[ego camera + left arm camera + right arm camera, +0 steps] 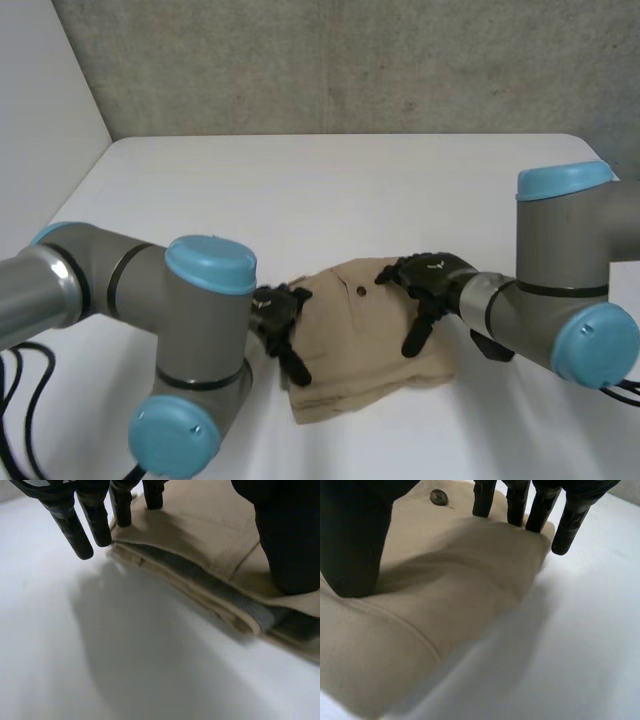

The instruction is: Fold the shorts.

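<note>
Folded tan shorts lie in the lower centre of the head view on a white table, set between the robot's two black hands near the table's front edge. The left hand sits at the bundle's left edge. In the left wrist view its fingers are straight and spread loosely, some tips on the cloth's edge and the others over bare tabletop just beside it, while the thumb rests on top of the fabric; the hand is relaxed and grips nothing. The right hand rests on the upper right part of the shorts. In the right wrist view its straight fingers touch the cloth near the far edge and its thumb presses the top layer, spread wide with nothing pinched. The shorts are folded into a compact, roughly square bundle of several stacked layers. At the edge by the left hand the layers gape slightly and show a grey inner band between the tan ones. A small dark button shows on the top layer near the far edge, close to the right hand's fingers. The fabric rises in a soft hump under the right palm. A grey wall fills the upper frame.
</note>
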Robot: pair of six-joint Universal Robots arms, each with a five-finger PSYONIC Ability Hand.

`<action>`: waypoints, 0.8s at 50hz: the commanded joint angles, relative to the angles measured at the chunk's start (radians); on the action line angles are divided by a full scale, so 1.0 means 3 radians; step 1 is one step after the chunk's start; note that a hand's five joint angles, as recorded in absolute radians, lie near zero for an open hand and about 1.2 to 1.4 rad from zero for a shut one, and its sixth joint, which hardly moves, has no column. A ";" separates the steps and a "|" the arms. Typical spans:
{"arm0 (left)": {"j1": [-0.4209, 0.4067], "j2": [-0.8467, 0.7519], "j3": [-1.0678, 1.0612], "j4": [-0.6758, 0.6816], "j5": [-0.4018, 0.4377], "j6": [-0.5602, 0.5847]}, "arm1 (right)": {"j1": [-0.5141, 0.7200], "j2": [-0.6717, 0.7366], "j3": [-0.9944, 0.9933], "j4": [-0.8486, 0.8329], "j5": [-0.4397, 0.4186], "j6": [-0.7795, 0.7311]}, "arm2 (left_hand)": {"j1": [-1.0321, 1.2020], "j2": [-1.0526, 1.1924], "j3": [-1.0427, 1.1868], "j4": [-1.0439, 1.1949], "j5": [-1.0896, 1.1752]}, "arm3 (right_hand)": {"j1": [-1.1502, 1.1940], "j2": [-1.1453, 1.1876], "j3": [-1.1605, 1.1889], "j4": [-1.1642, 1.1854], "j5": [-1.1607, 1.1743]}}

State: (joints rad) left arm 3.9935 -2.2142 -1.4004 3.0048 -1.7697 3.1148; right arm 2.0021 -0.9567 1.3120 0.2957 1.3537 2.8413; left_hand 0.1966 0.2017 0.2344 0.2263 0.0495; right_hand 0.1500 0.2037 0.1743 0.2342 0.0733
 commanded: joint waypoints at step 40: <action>0.1148 0.1766 0.0460 -0.0654 0.0688 -0.0049 | -0.0538 -0.1699 0.0244 -0.0577 0.0775 0.0285 | -0.0051 -0.0068 -0.0177 -0.0150 -0.0143 | 0.0082 -0.0097 0.0001 -0.0199 -0.0244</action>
State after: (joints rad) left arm 4.2867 -1.6860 -1.2816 2.8668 -1.6275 3.1022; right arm 1.8456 -1.4727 1.3973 0.0936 1.5964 2.9287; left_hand 0.1960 0.1953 0.2220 0.2262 0.0464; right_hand 0.1359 0.1818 0.1654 0.2341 0.0641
